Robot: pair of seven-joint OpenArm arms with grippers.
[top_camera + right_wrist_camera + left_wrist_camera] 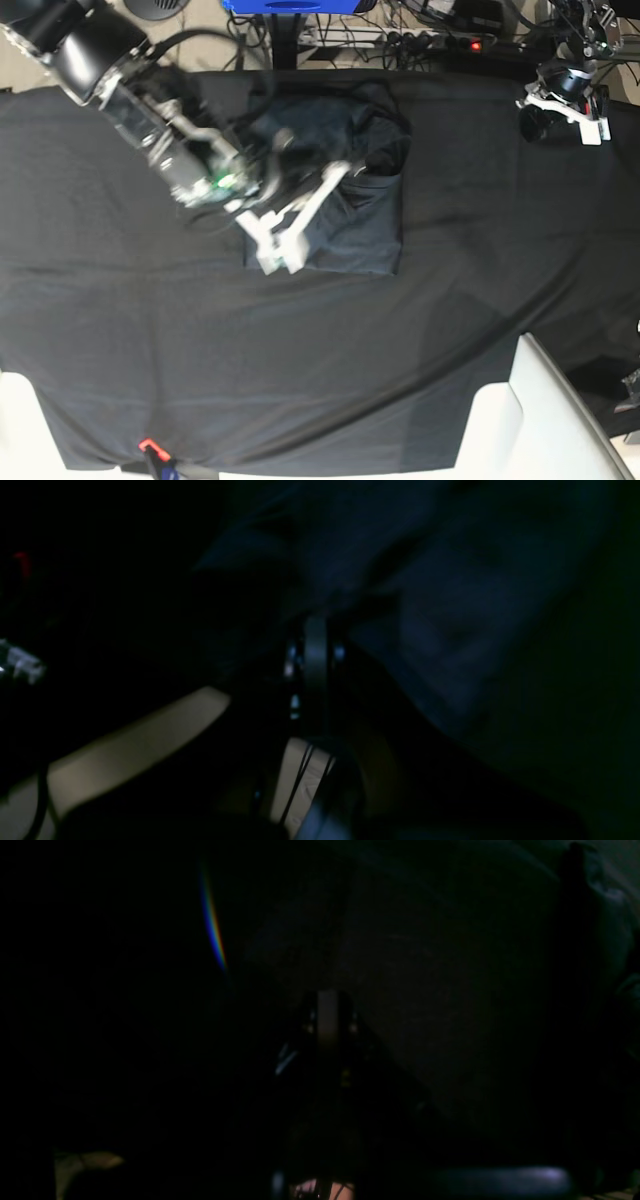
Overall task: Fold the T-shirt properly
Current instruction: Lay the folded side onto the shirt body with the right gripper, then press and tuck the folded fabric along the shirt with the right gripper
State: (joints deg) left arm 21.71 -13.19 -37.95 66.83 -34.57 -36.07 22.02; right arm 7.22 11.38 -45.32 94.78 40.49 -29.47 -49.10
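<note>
With the left gripper pressed together off aside, the right gripper, jaws together, sits over the folded T-shirt.

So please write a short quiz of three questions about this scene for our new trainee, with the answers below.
1. True or false: the T-shirt lies flat and fully spread out on the table cloth.
2. Which gripper is over the T-shirt in the base view? A) right gripper B) left gripper
3. Fill in: a small ____ clip sits at the near edge of the table cloth.

Key
1. False: it is already folded into a compact shape, with its far end bunched.
2. A; the left gripper is off at the table's far corner.
3. Red.
</note>
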